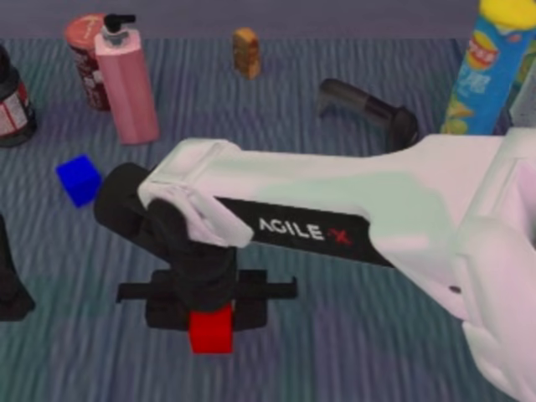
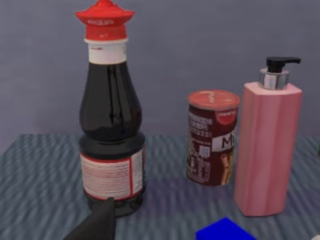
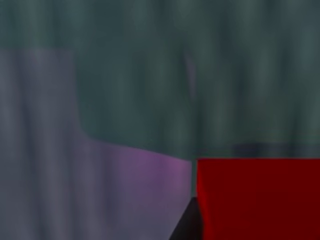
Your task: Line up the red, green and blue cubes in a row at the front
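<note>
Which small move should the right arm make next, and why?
Probably open the jaws and lift away: the right gripper is low at the table's front with the red cube in it. The blue cube waits farther back on the left.

Rendered sim tabletop; groceries: sauce bottle [image 2: 112,125], chips can [image 1: 487,63].

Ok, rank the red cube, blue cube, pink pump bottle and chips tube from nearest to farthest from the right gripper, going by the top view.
1. Red cube: at the right gripper itself, front centre.
2. Blue cube: back and to the left.
3. Pink pump bottle: farther back on the left.
4. Chips tube: far back right corner.
</note>
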You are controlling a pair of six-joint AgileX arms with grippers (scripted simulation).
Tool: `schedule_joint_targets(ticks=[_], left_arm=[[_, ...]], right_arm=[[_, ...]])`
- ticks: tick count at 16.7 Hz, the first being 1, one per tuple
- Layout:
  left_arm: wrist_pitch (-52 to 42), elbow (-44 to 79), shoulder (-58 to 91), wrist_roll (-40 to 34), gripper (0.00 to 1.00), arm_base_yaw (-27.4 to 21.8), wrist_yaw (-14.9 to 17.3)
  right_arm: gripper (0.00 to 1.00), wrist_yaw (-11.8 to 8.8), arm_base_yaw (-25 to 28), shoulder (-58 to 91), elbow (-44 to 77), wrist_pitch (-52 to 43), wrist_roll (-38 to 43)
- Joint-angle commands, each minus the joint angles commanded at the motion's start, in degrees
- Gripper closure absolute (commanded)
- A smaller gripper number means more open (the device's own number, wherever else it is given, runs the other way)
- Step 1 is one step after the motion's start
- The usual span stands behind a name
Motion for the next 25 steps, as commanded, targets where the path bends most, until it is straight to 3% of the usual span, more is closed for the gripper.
schedule_joint_targets(ticks=[5, 6, 15, 25], left_arm=[[0.0, 0.0, 0.0, 0.0, 0.00, 0.0, 0.0], [0.0, 0.0, 0.0, 0.0, 0.00, 0.0, 0.0], [0.0, 0.0, 0.0, 0.0, 0.00, 0.0, 0.0], [0.0, 0.0, 0.0, 0.0, 0.00, 0.0, 0.0]], right_arm=[[0.02, 0.0, 0.0, 0.0, 0.0, 0.0, 0.0], [0.00, 0.0, 0.0, 0.0, 0.0, 0.0, 0.0], [0.00, 0.0, -0.1, 0.0, 0.2, -0.2, 0.0], [0.00, 0.0, 0.6, -2.7, 11.3, -14.0, 0.1]])
